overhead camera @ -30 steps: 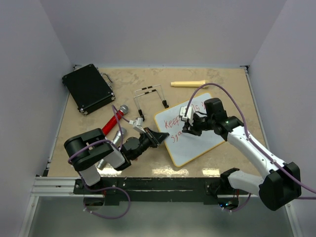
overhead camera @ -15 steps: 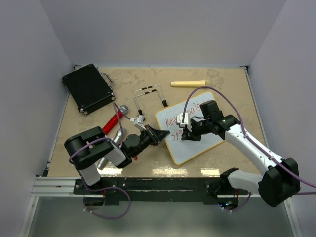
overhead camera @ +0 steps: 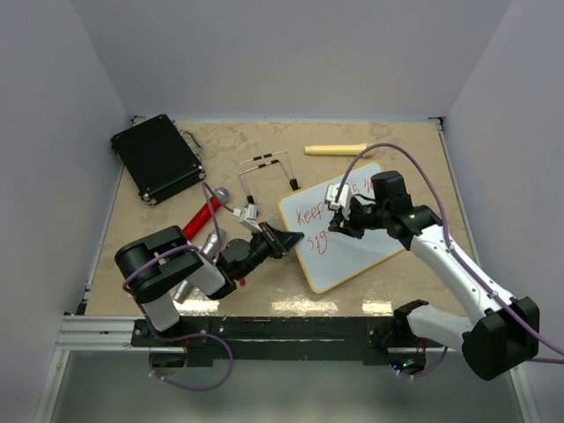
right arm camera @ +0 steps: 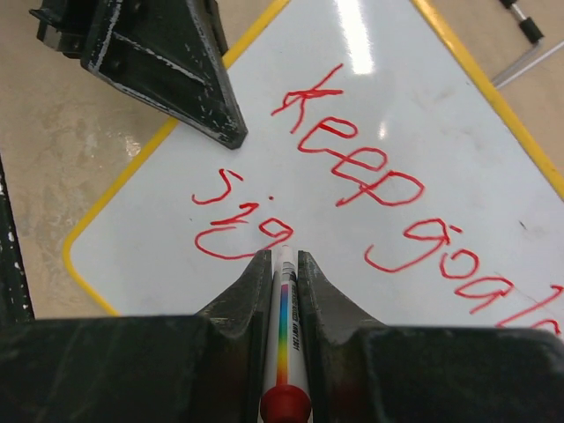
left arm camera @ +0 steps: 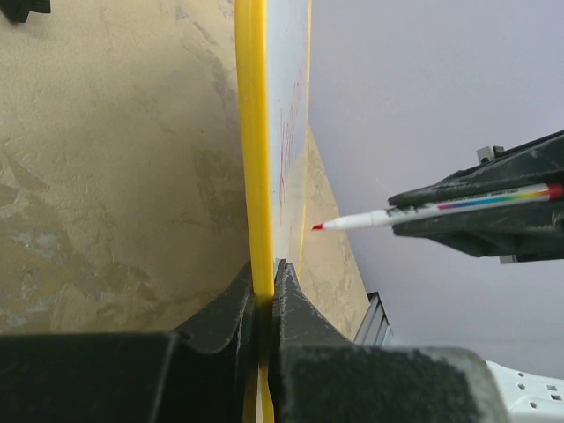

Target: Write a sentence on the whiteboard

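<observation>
The whiteboard (right arm camera: 441,123) is glossy white and smooth, with a glare streak; its frame (left arm camera: 256,132) is smooth yellow. The table (left arm camera: 106,159) is mottled tan, stone-look, faintly sheened. The right gripper (right arm camera: 284,260) fingers (right arm camera: 236,295) are matt black and grainy. The marker (right arm camera: 285,308) barrel looks like smooth white plastic.

top: high and far, looking down at the tan stone-look table (overhead camera: 401,148)
left wrist: very near, along the edge of the big white yellow-framed board (left arm camera: 286,106)
right wrist: near, down onto it
shared: that board
</observation>
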### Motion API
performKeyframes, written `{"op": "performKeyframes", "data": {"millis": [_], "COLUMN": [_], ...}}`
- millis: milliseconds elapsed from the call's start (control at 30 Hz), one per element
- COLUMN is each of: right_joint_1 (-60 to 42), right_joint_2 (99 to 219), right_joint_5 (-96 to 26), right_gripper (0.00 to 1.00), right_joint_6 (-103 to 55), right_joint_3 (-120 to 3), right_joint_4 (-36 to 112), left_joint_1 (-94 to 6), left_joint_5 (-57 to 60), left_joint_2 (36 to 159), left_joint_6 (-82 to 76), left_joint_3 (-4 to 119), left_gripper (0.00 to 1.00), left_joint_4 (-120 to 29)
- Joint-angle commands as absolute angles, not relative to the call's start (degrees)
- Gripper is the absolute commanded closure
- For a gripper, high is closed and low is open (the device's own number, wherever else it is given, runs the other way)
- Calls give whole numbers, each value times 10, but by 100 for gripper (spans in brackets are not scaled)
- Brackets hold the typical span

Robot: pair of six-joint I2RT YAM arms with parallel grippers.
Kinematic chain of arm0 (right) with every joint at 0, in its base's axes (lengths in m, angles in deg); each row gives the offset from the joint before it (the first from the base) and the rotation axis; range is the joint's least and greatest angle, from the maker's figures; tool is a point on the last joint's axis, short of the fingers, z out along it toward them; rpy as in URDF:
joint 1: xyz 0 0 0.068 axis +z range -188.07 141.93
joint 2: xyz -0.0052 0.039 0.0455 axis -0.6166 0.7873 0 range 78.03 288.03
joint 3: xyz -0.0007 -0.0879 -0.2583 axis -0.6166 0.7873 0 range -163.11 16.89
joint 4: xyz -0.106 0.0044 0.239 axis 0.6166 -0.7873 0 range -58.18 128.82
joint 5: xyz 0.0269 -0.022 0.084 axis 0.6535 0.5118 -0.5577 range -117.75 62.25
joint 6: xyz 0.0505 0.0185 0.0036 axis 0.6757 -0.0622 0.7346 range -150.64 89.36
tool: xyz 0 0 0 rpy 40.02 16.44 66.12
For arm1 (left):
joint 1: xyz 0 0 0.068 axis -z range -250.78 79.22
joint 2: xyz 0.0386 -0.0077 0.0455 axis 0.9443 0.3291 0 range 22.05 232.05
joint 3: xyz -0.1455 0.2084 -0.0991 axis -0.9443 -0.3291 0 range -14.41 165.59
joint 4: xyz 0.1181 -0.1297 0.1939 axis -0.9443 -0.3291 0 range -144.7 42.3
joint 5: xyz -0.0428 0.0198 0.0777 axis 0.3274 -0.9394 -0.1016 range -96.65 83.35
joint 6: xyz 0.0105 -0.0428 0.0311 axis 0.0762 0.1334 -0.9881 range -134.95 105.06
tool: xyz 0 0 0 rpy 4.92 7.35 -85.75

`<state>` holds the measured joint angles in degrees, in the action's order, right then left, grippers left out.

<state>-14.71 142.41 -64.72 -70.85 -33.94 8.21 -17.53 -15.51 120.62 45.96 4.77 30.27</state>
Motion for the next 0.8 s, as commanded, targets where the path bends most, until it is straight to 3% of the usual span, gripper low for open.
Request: {"op": "performKeyframes", "data": {"millis": [0,767], "right_joint_1": [-172,-210], "right_joint_2": [1386,1372], "right_joint_5": [-691,-742], "right_gripper": [100,100], "right_joint_6": [-711,-692], "right_joint_3": [-357,-314], "right_joint_4": [90,124], "left_joint_1": [-177,-176], "left_joint_5": [-156,-136], "left_joint_2": [1202,1194], "left_joint_6": [386,378], "left_joint_3": [34,5], "left_gripper": [100,100], "left_joint_4": [445,473]}}
